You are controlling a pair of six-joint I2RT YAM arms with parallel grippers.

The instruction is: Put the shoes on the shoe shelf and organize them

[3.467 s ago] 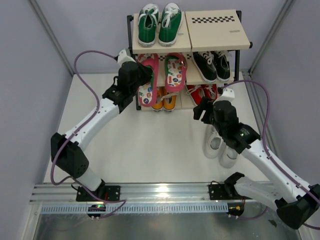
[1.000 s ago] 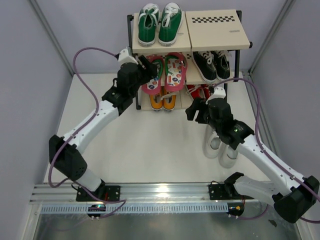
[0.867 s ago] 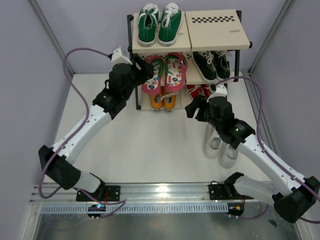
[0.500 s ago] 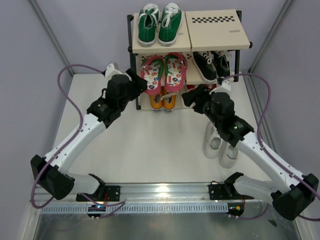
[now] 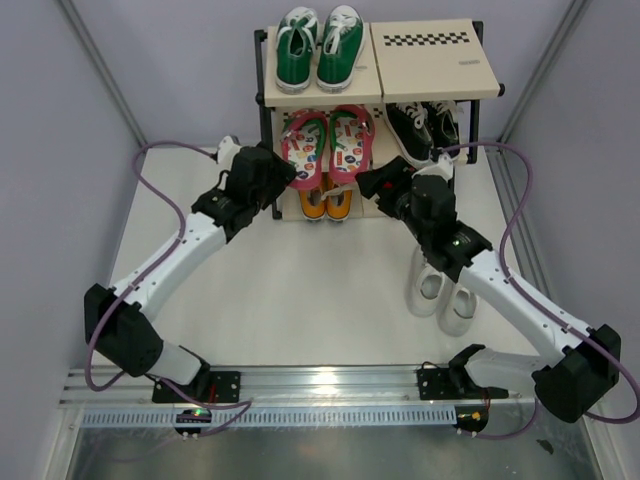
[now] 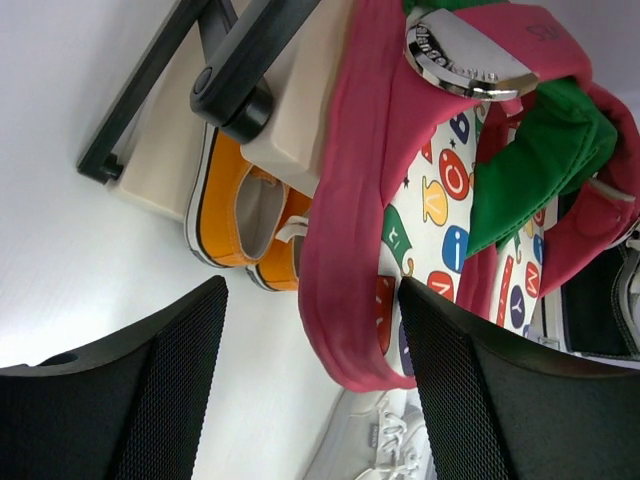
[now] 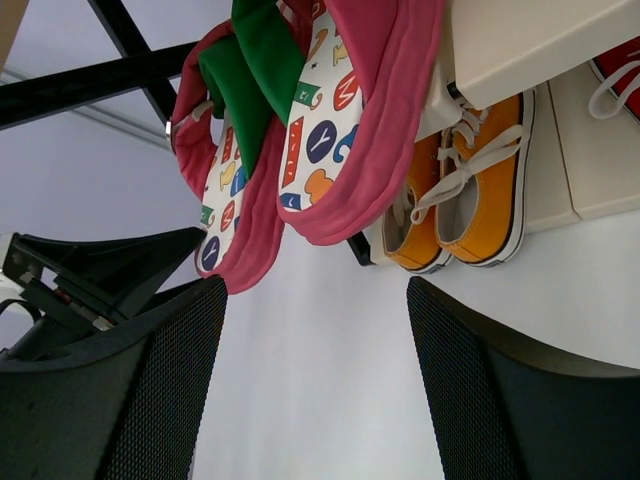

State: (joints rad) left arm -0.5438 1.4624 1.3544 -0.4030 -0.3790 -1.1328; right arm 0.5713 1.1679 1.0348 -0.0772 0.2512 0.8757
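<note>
The shoe shelf (image 5: pixel 430 60) stands at the back of the table. Pink flip-flops (image 5: pixel 328 145) lie on its middle tier at the left, heels hanging over the front edge. Orange sneakers (image 5: pixel 327 203) sit below them on the bottom tier. White sneakers (image 5: pixel 441 288) stand on the table to the right. My left gripper (image 5: pixel 281 168) is open just left of the flip-flops; one pink heel (image 6: pixel 350 320) hangs between its fingers (image 6: pixel 150 400) untouched. My right gripper (image 5: pixel 376 184) is open in front of the shelf, right of the flip-flops (image 7: pixel 350 130) and the orange sneakers (image 7: pixel 470 190).
Green sneakers (image 5: pixel 318 45) occupy the top tier's left half. Black sneakers (image 5: pixel 425 128) sit on the middle tier at the right. A shelf post (image 6: pixel 150 95) runs close to my left gripper. The white table (image 5: pixel 300 290) stretches in front of the shelf.
The left gripper has let the flip-flops rest on the middle tier and drawn back down and left. The right gripper has swung up and left to the shelf front.
</note>
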